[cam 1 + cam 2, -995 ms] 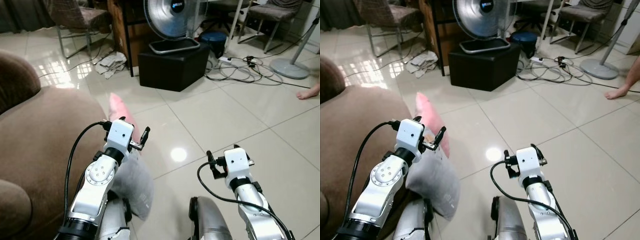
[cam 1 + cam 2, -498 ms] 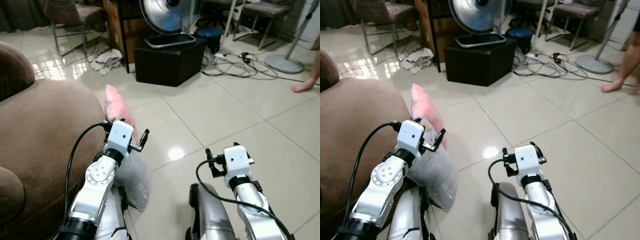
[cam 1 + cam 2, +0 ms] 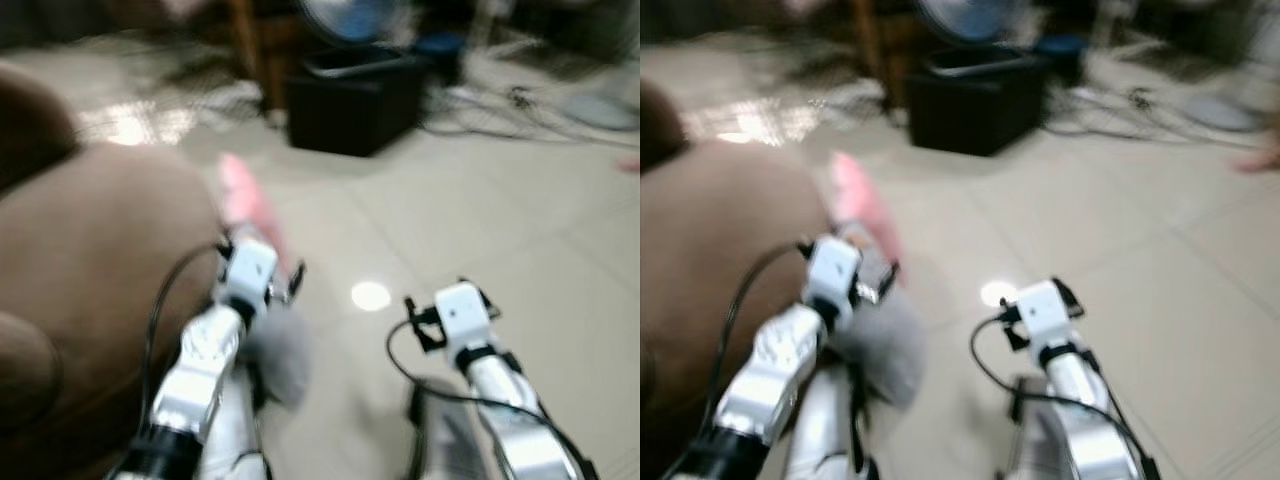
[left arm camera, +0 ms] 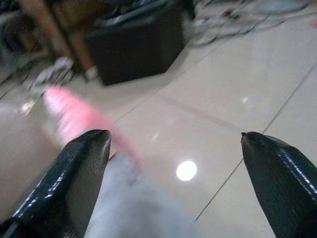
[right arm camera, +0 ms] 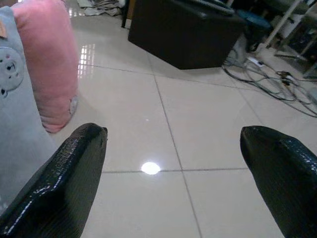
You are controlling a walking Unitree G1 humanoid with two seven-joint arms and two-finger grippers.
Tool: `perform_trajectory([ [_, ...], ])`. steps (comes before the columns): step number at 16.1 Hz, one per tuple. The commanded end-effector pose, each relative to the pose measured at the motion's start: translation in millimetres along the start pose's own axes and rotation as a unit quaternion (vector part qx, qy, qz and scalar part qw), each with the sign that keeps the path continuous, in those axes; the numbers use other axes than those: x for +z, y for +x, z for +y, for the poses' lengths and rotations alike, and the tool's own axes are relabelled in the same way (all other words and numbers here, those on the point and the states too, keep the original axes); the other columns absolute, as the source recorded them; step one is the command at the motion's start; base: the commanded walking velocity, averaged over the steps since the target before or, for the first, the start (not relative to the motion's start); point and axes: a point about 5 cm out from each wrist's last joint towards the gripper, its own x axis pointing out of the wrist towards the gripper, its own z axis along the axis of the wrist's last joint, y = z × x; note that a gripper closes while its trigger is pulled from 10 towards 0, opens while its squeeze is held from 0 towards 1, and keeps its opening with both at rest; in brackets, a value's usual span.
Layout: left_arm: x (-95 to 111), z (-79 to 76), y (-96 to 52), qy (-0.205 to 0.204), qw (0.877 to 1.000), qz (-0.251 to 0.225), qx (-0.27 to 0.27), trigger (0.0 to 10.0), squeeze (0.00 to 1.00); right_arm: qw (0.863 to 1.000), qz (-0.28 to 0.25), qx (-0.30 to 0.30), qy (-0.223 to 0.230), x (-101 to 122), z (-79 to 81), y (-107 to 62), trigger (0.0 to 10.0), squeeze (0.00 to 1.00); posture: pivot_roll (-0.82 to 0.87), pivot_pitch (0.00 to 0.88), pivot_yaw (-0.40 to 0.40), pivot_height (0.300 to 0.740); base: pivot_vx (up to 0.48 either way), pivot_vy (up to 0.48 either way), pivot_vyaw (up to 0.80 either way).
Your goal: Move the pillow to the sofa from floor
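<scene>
The place is a room in a home, most likely a living room. A brown soft sofa [image 3: 90, 260] stands on the robot's left side, and a pink and a grey pillow [image 5: 47, 64] lean on the floor just beside it. The floor [image 5: 208, 139] is made of big, pale, shiny tiles that reflect a lamp. Further away there is a black box [image 5: 185, 32] on the floor, and on it something like a fan [image 3: 350, 20], but it is blurred. Near the box many cables [image 5: 270, 82] lie loose on the tiles, and a crumpled cloth [image 5: 101, 5] lies near a wooden furniture leg [image 4: 47, 25].
</scene>
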Motion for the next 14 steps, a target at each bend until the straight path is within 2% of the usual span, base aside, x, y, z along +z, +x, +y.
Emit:
perform_trajectory([
  [1,-1.8,5.4,-1.1,0.007,1.000,0.006,0.005,10.0,0.00,1.000,-0.012,0.004,0.006,6.9,4.5,-3.4,10.0,0.00,-0.05,0.078,0.031,0.511,0.000,0.000,0.80],
  [3,-5.2,5.2,1.5,0.013,1.000,0.013,0.010,10.0,0.00,1.000,0.000,0.000,0.015,2.0,4.5,-8.9,10.0,0.00,-0.06,0.090,0.036,0.511,0.000,0.000,0.00],
  [6,-7.2,5.9,4.9,-0.002,0.999,0.031,0.015,10.0,0.00,1.000,0.002,0.001,0.013,1.6,5.0,-12.5,10.0,0.00,-0.06,0.100,0.041,0.511,0.000,0.000,0.00],
  [8,-15.7,8.0,17.3,-0.034,0.997,0.064,0.023,10.0,0.00,1.000,0.004,0.005,0.004,3.0,6.9,-17.7,10.0,0.00,-0.08,0.123,0.043,0.511,0.000,0.000,0.00],
  [9,-19.3,8.0,22.4,-0.041,0.996,0.074,0.023,10.0,1.00,1.000,0.002,0.011,0.000,4.7,8.7,-19.6,10.0,0.00,-0.08,0.133,0.038,0.511,0.000,0.000,0.00],
  [11,-26.6,11.3,30.4,-0.057,0.992,0.102,0.036,10.0,1.00,0.999,-0.017,0.039,-0.008,12.5,12.4,-25.5,10.0,0.00,-0.09,0.151,0.021,0.511,0.000,0.000,0.00],
  [14,-32.0,19.4,35.8,-0.047,0.989,0.125,0.070,10.0,1.00,0.998,-0.020,0.058,-0.011,19.1,13.4,-26.5,10.0,0.00,-0.10,0.174,0.016,0.511,0.000,0.000,0.00],
])
